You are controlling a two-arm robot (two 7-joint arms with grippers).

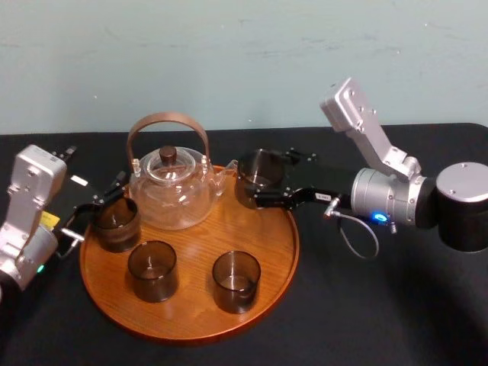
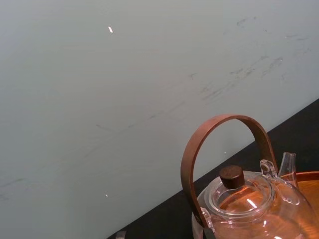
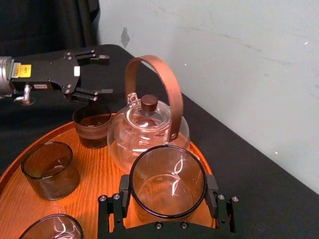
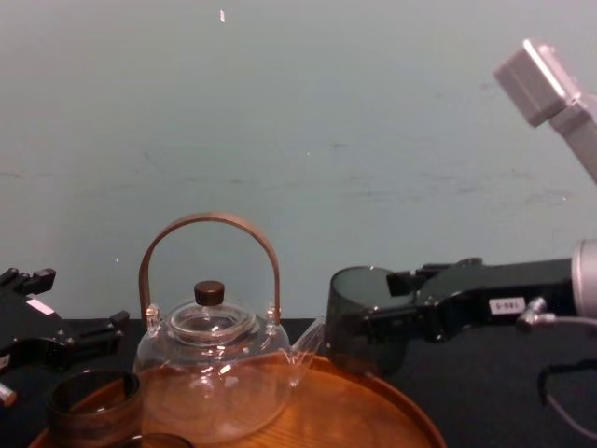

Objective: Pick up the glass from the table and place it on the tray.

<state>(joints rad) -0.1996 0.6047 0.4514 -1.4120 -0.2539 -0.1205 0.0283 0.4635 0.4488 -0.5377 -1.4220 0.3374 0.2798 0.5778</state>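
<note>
My right gripper (image 1: 264, 180) is shut on a dark smoky glass (image 1: 258, 174), one finger on each side of it (image 3: 167, 181). The glass stands upright over the back right rim of the round wooden tray (image 1: 267, 252), just beside the teapot's spout (image 4: 364, 317). Its base is lifted clear of the tray. My left gripper (image 1: 103, 200) is open and holds nothing. It hovers at the tray's left edge, just above and behind another smoky glass (image 1: 116, 223).
A clear glass teapot (image 1: 169, 187) with an arched brown handle fills the tray's back middle. Two more smoky glasses (image 1: 152, 269) (image 1: 235, 280) stand at the tray's front. Black cloth covers the table (image 1: 366, 305), and a pale wall rises behind.
</note>
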